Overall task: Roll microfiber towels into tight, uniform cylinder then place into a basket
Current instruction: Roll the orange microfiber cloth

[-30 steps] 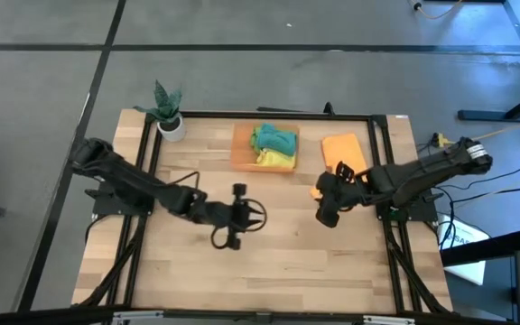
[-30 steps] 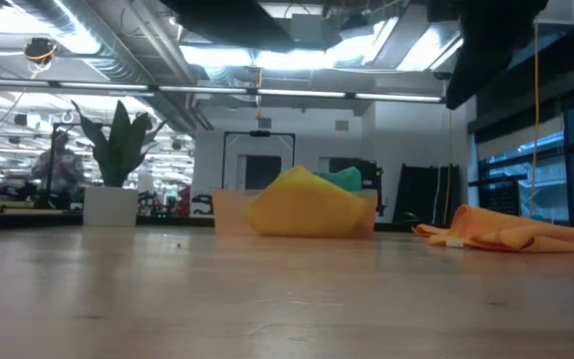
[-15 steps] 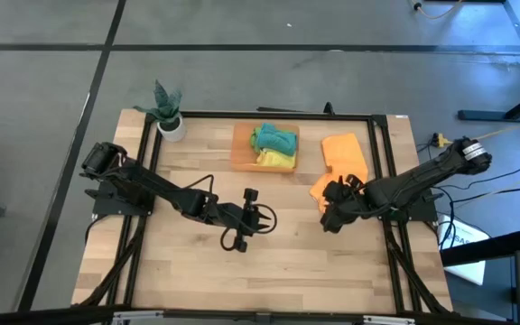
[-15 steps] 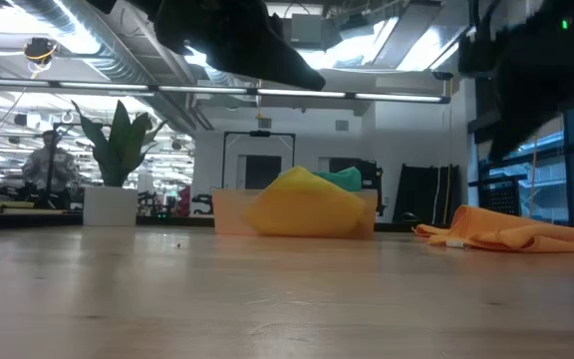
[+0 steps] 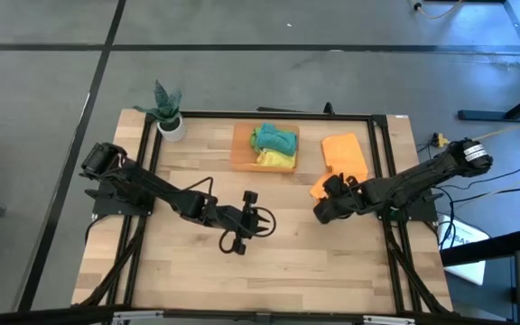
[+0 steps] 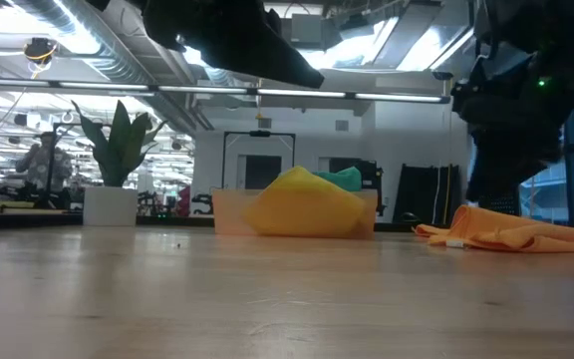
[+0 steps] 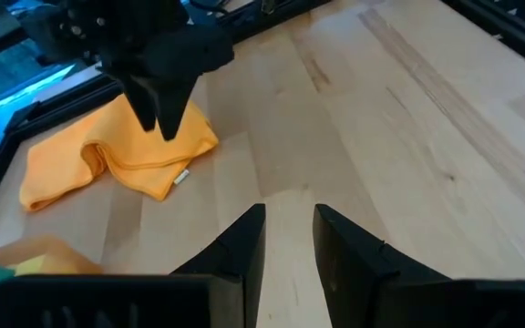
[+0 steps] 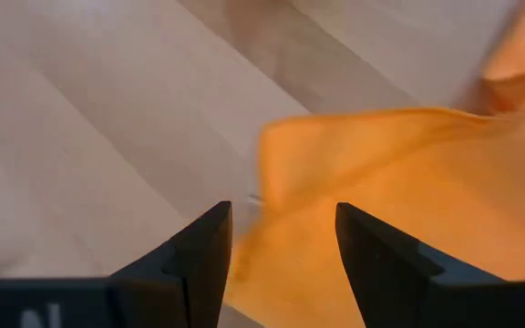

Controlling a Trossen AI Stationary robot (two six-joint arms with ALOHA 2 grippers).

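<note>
Hovering right end effector (image 5: 318, 214) (parted), apparently over orange towel (image 5: 343, 159) edge

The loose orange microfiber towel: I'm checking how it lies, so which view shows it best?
The left wrist view: the loose orange microfiber towel shows whole, crumpled on the wooden table. The high view has the right hand covering its near corner; the low view shows it edge-on; the right wrist view only part.

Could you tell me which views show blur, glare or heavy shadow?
Low view: ceiling lights glare and the arms are dark silhouettes. Right wrist view: the orange towel is soft and blurred beyond the right hand. High view: evenly lit, sharp over the basket.
</note>
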